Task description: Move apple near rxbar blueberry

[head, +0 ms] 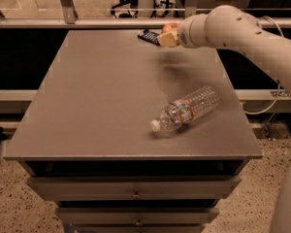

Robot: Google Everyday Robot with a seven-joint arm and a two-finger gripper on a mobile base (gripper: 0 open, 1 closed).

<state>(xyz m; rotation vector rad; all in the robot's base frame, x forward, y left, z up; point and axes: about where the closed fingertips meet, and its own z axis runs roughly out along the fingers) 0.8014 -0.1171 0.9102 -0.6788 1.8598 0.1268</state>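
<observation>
The apple is red with pale patches and is held in my gripper, above the far edge of the grey table. Only its top shows above the pale fingers. The rxbar blueberry, a dark blue flat bar, lies on the table at the far edge, just left of the gripper and partly covered by it. My white arm reaches in from the right.
A clear plastic bottle with a red label lies on its side on the near right part of the table, cap toward the front. Drawers sit under the table front. A railing runs behind the far edge.
</observation>
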